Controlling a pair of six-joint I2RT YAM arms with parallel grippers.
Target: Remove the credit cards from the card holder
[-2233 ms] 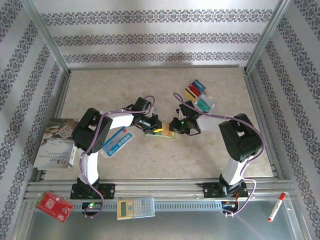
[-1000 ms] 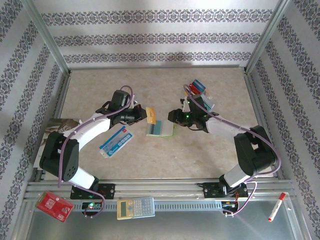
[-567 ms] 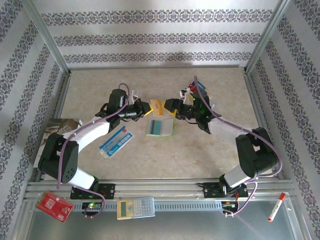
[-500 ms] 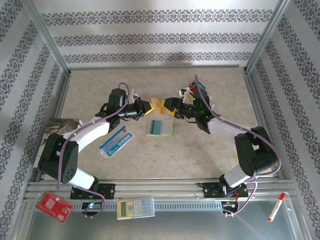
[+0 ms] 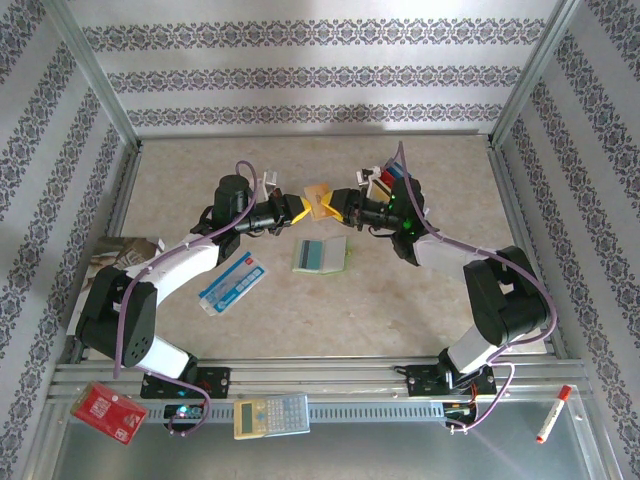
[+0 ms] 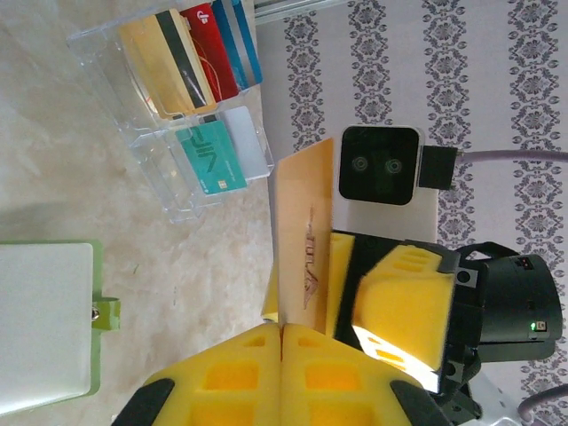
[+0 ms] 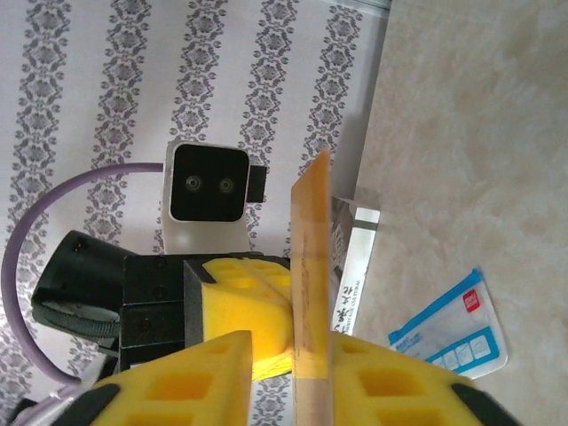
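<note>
Left gripper: the yellow pads are pressed together with no gap, clamping one edge of the orange card. The rest of the card stands free beyond the pad tips.

Right gripper: the jaws stand one on each side of the same card, which the right wrist view shows edge-on. One pad lies against a card face. A narrow slit appears on the other side, so this gripper is not yet clamping.

The two grippers meet tip to tip above the table, with the card held off the surface between them.

The card holder lies flat just on the near side of the grippers, apart from both. Its pale face is up, and its lime edge and small tab face the rack.

The clear rack stands just beyond the right gripper. It holds the remaining credit cards on edge: yellow, red, blue, teal and white.

Bare surface runs from the grippers to the rear table edge, and also from the card holder to the near rail.

The blue-and-white packet lies under the left forearm, well apart from the card holder
</note>
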